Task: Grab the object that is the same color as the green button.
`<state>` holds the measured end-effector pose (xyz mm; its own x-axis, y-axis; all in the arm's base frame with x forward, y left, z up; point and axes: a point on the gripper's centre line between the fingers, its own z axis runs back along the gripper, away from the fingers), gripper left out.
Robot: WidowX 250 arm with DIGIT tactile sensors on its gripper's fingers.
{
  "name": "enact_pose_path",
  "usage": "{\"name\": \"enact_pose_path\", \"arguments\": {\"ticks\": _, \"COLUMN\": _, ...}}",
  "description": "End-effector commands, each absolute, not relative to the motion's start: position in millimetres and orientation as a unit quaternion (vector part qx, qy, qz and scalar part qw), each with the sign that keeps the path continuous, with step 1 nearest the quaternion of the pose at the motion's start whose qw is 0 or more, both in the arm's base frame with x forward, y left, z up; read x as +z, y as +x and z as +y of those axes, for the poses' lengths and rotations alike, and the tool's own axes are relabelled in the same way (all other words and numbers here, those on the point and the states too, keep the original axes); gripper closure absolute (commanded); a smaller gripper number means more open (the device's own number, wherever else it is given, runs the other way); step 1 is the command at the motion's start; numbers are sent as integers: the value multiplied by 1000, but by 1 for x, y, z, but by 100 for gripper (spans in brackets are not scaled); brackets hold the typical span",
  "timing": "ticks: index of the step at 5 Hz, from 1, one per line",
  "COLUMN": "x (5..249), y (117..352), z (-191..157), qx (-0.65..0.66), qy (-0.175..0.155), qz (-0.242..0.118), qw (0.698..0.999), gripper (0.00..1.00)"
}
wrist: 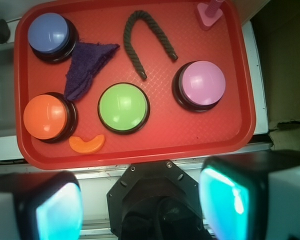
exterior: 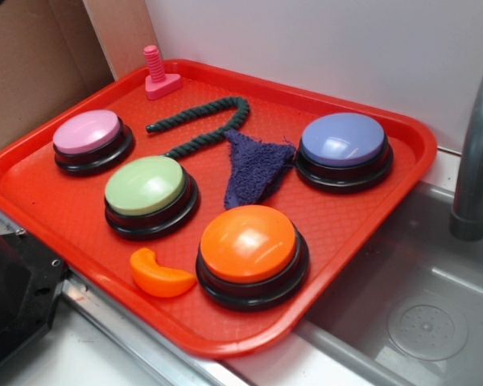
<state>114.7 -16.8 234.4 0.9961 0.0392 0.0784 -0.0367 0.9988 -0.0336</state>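
End effector (wrist: 140, 205): seen from the wrist camera, its two fingers spread wide apart, holding nothing, hovering above the near edge of the tray.
Rope: the dark green twisted rope piece (exterior: 203, 125) (wrist: 146, 40) lies bent in a hook shape on the red tray (exterior: 64, 193) (wrist: 240, 100), just behind the green button and near the pink bolt (exterior: 159, 76) (wrist: 210, 11).
Green button (exterior: 147, 186) (wrist: 123, 106): near the tray's middle, between the pink button (exterior: 88, 133) (wrist: 202, 82) and the orange button (exterior: 249, 245) (wrist: 45, 116).
Cloth: a purple-blue terry scrap (exterior: 256, 169) (wrist: 85, 67) lies beside the rope, reaching towards the blue button (exterior: 343, 141) (wrist: 49, 31).
Orange crescent piece (exterior: 157, 276) (wrist: 86, 143): at the tray's near edge.
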Motion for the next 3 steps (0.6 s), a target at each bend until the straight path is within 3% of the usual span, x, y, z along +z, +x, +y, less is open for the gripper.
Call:
{"name": "enact_pose_path", "arguments": {"ticks": 1, "x": 234, "y": 115, "z": -17, "qx": 19, "qy": -16, "qz": -40, "qw": 999, "gripper": 0}}
{"name": "enact_pose_path", "arguments": {"ticks": 2, "x": 243, "y": 137, "z": -13, "qx": 35, "qy": -16, "qz": -43, "qw": 998, "gripper": 0}}
{"name": "enact_pose_path", "arguments": {"ticks": 3, "x": 250, "y": 155, "z": -5, "qx": 51, "qy": -37, "qz": -44, "qw": 997, "gripper": 0}}
